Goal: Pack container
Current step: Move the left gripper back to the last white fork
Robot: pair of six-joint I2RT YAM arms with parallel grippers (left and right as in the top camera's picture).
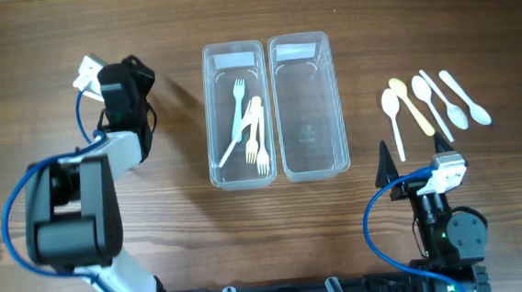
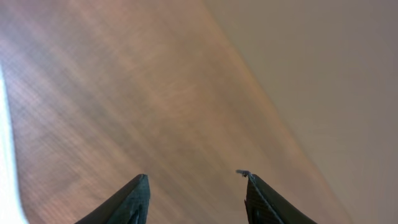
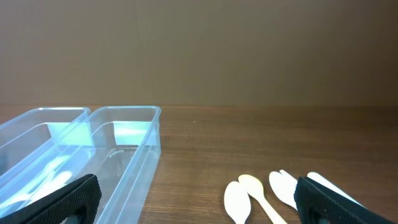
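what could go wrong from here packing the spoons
The spoons lie bunched together, so the open right tool might pinch two or scatter the neighbours. The empty container sits right beside the fork container, so a spoon released off-centre could land among the forks or catch on the rims.

**Overhead view:** fixed above the worktop [image 1: 436,14], facing straight down from afar and taking in its full width.

**Left wrist view:** set behind the left hand [image 2: 196,184], tilted, very near the blurred wood ahead of the fingertips.

**Right wrist view:** set behind the right hand [image 3: 196,193], low and almost level, facing the far wall [image 3: 249,50]. The two containers [image 3: 146,155] lie ahead-left of the hand, the spoons [image 3: 236,202] just ahead-right.

**Shared areas:** containers and spoons also appear in the overhead view; the left wrist view shares bare wood with it.
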